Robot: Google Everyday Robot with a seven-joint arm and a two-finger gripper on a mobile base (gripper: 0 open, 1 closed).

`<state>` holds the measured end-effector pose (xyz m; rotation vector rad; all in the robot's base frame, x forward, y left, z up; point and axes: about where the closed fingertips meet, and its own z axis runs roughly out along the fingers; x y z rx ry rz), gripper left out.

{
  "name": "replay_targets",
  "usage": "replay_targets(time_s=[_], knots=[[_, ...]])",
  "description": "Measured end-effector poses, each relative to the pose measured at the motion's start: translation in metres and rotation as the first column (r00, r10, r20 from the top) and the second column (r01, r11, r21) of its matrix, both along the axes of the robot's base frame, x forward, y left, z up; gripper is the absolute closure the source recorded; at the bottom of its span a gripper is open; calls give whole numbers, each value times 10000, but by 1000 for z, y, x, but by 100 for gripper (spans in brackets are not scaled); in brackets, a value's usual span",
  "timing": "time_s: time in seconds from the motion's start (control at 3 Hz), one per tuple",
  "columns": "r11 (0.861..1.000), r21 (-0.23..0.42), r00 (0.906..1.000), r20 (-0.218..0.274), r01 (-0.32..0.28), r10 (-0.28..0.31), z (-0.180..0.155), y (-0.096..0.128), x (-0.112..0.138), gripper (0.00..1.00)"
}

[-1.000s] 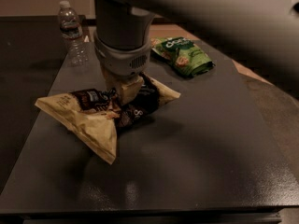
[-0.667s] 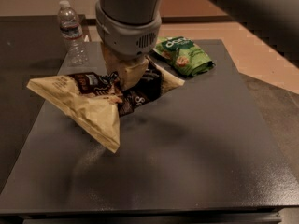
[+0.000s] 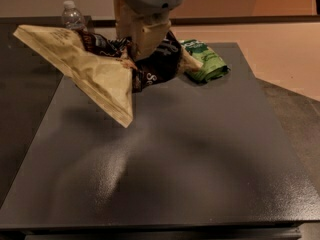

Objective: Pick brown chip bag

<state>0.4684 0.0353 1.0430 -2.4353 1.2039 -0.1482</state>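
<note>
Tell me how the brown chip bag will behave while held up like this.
Probably floppy: pinched at its dark middle by the claw at top centre, the brown chip bag droops, its cream end sagging toward the table. Likely light for its size, since one small pinch holds it clear. The crinkled film might slip or swing if moved fast.

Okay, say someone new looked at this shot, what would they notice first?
First the gripper at top centre, shut on the dark middle of the brown chip bag, which hangs crumpled above the dark table with its cream end pointing down-left. Then the green snack bag lying on the table just right of it, and a water bottle at the back left.
</note>
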Motion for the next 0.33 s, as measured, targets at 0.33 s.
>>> replay_targets(time_s=[0.33], knots=[[9999,109,9997,241,-32,29,8,3,-2,100]])
